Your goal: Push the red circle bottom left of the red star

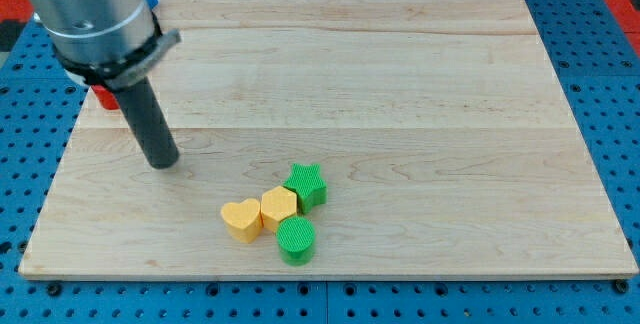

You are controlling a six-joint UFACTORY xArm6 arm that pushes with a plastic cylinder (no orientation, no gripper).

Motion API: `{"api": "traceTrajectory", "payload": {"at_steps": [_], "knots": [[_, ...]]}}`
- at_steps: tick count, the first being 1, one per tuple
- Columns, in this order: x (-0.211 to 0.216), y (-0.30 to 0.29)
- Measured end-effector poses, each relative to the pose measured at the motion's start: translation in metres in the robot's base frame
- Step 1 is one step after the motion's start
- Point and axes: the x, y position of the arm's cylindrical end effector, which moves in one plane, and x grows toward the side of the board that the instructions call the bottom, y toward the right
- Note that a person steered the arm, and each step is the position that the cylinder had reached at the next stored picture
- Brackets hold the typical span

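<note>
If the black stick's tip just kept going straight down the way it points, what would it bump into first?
My tip points straight down, so it would meet only the wooden board; it looks to be right at its surface. No block is under it. The yellow heart is the nearest of the cluster, apart from it toward the view's bottom right.

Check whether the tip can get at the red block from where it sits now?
Probably yes. My tip rests on the board near the view's left edge, and a red block peeks out just behind the rod, mostly hidden by the arm. Nothing lies between them; the yellow and green blocks sit lower right.
</note>
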Motion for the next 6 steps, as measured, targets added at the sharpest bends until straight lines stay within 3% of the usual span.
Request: {"api": "traceTrajectory", "payload": {"at_steps": [2,5,6], "knots": [[-0.078,-0.08],[-0.067,-0.12],[-0.091,-0.12]]}}
